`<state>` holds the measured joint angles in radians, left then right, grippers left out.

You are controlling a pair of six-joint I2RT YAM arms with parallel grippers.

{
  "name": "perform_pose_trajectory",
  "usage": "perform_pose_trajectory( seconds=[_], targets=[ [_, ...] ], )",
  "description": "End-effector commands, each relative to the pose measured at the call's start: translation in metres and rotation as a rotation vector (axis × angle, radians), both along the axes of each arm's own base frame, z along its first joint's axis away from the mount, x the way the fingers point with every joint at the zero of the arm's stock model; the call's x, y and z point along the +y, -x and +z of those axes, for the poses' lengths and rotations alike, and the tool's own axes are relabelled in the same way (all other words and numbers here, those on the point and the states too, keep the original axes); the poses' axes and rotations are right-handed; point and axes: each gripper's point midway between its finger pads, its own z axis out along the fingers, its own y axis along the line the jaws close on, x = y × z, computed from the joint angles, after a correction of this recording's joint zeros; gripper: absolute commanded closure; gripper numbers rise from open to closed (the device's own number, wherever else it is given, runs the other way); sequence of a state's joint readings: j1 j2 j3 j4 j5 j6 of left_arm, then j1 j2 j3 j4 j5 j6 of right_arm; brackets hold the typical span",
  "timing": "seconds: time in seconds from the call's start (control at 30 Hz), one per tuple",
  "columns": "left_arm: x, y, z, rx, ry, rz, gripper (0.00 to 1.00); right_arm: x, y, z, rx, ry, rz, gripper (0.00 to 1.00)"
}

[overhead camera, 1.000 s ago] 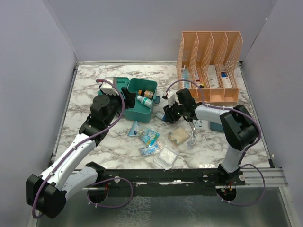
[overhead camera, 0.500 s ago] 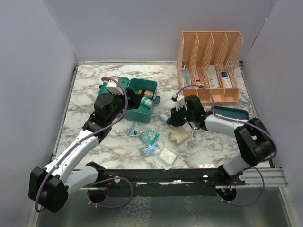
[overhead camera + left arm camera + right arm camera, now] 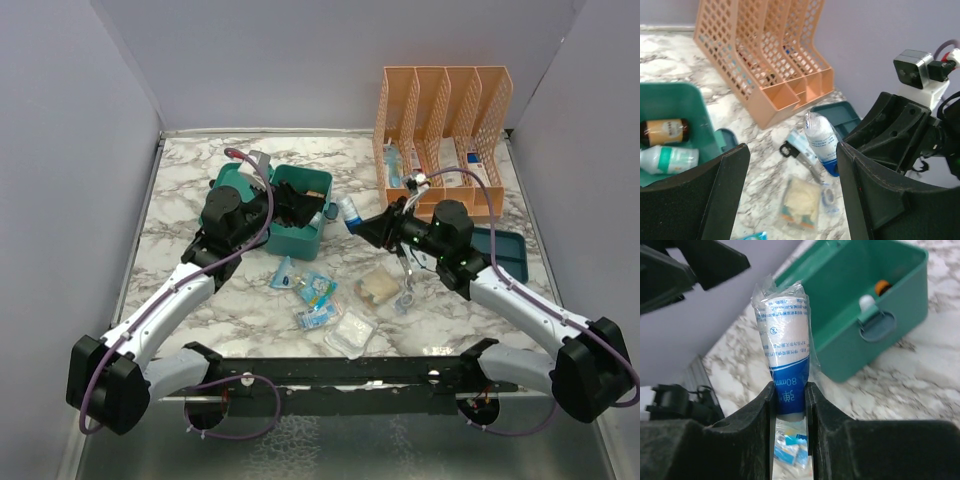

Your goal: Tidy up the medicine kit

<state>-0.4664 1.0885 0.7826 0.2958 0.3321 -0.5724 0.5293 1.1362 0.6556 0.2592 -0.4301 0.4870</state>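
Observation:
The medicine kit [image 3: 300, 232] is a teal-green box standing open at the table's middle left; it also shows in the right wrist view [image 3: 875, 285]. Inside lie a brown bottle [image 3: 665, 131] and a white bottle with a green label [image 3: 665, 157]. My left gripper [image 3: 297, 205] hovers over the box's right part, open and empty [image 3: 792, 195]. My right gripper [image 3: 366, 226] is shut on a wrapped white-and-blue bandage roll [image 3: 785, 350] and holds it in the air just right of the box. The roll also shows in the top view [image 3: 351, 211] and the left wrist view [image 3: 820, 140].
A tall orange mesh file organizer [image 3: 440, 130] stands at the back right. A dark-teal flat tray [image 3: 503, 246] lies under my right arm. Loose packets [image 3: 315, 290], a gauze packet [image 3: 378, 286], scissors [image 3: 405, 280] and a clear packet [image 3: 350, 330] lie in front of the box.
My right gripper has lifted the bandage roll off the table and up toward the box while the arm swung right. My left gripper has moved right over the open box.

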Motion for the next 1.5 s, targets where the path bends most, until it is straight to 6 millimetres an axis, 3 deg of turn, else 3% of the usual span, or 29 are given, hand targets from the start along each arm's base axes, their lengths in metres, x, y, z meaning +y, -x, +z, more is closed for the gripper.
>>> perform_pose_trajectory(
  seconds=[0.0, 0.17, 0.37, 0.5, 0.73, 1.0, 1.17, 1.27, 1.47],
  targets=[
    [-0.013, 0.010, 0.059, -0.063, 0.151, -0.088, 0.27, 0.014, 0.007, 0.077, -0.072, -0.226, 0.057, 0.82],
    [-0.021, 0.020, 0.072, -0.019, 0.274, -0.154, 0.27, 0.018, 0.014, 0.100, -0.081, -0.299, 0.096, 0.82],
    [-0.037, 0.032, 0.069, 0.038, 0.346, -0.254, 0.30, 0.027, 0.025, 0.107, -0.066, -0.359, 0.189, 0.82],
    [-0.048, 0.042, 0.063, 0.039, 0.327, -0.306, 0.32, 0.032, 0.025, 0.106, -0.046, -0.378, 0.222, 0.82],
    [-0.054, 0.040, 0.055, 0.072, 0.341, -0.285, 0.44, 0.037, 0.025, 0.101, -0.016, -0.382, 0.245, 0.82],
    [-0.060, 0.036, 0.031, 0.130, 0.331, -0.247, 0.50, 0.037, 0.023, 0.097, -0.005, -0.380, 0.238, 0.81],
    [-0.059, 0.035, 0.027, 0.135, 0.331, -0.226, 0.55, 0.038, 0.021, 0.094, 0.000, -0.371, 0.232, 0.81],
    [-0.056, 0.031, 0.027, 0.120, 0.329, -0.197, 0.62, 0.038, 0.021, 0.088, 0.008, -0.351, 0.232, 0.77],
    [-0.053, 0.028, 0.028, 0.061, 0.286, -0.183, 0.69, 0.033, 0.018, 0.073, 0.022, -0.257, 0.192, 0.56]
  ],
)
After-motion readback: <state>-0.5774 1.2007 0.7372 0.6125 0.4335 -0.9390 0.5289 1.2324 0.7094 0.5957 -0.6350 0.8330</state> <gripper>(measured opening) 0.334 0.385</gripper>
